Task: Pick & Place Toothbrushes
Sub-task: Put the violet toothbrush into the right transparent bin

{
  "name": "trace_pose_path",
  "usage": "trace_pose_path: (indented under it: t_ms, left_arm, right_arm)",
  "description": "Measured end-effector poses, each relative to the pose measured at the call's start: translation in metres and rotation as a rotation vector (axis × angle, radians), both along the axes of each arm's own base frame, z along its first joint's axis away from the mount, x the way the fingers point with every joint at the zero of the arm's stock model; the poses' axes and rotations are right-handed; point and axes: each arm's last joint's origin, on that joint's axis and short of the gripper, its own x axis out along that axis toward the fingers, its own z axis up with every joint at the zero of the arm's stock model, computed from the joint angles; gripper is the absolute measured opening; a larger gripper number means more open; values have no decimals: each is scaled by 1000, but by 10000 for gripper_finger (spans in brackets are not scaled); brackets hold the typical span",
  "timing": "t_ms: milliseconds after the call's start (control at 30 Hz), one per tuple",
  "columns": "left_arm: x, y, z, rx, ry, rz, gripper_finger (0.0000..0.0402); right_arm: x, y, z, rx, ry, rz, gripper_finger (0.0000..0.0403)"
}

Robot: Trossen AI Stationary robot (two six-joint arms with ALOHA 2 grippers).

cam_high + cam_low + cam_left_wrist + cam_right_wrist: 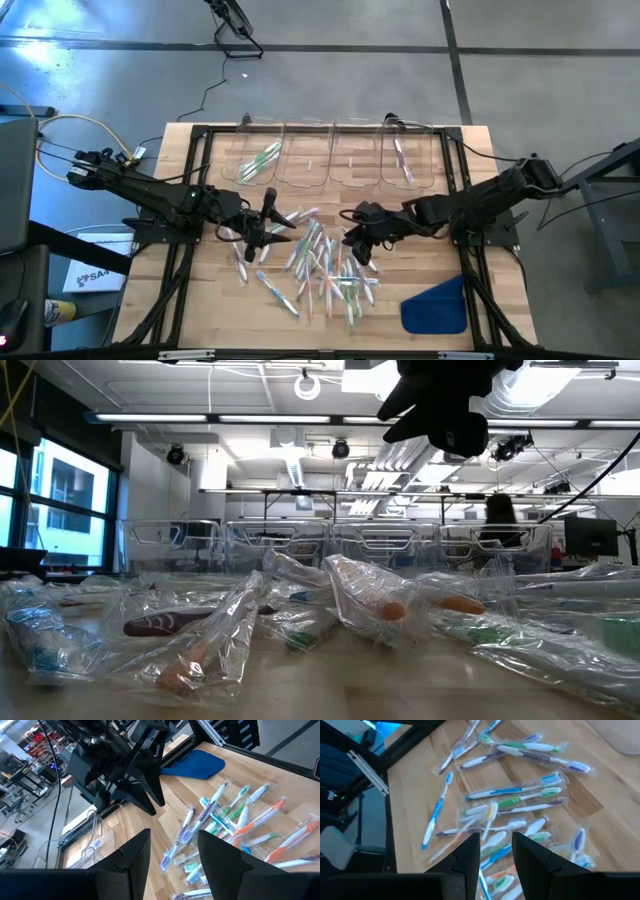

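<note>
High view: toothbrushes [322, 262] lie heaped mid-table, wrapped, crossing each other; a few already sit in the clear bins [335, 155] at the far edge. Left gripper [262, 225] hovers at the pile's left edge, right gripper [360, 240] at its upper right. Risk: the two heads are near each other, so reaching for the same patch could make them collide. Finger gaps are too small to read here. Blue cloth [436, 306] sits apart, near the front right.

Low view: crinkled wrappers [300, 615] fill the foreground; a dark gripper [440, 405] hangs above, cut off at the top, which arm I cannot tell. Slippery film could slide out of a pinch, or two packs come up together.

Left wrist view: fingers [125, 862] stand apart, nothing between them; overlapping brushes [235, 822] lie ahead. The other arm [120, 765] blocks part of the table.

Right wrist view: fingers [470, 855] stand apart, empty, above a tangle [510, 807]; the brush directly under them is partly hidden, so the pick target is unclear.
</note>
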Motion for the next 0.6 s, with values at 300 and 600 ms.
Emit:
trace_pose_path:
  t_ms: [300,600]
  left_arm:
    - [0,0,0,0,0,0,159]
    - [0,0,0,0,0,0,159]
  right_arm:
    - [-1,-12,-4,-40,49,-62,106]
    - [1,-21,-4,-50,52,-69,106]
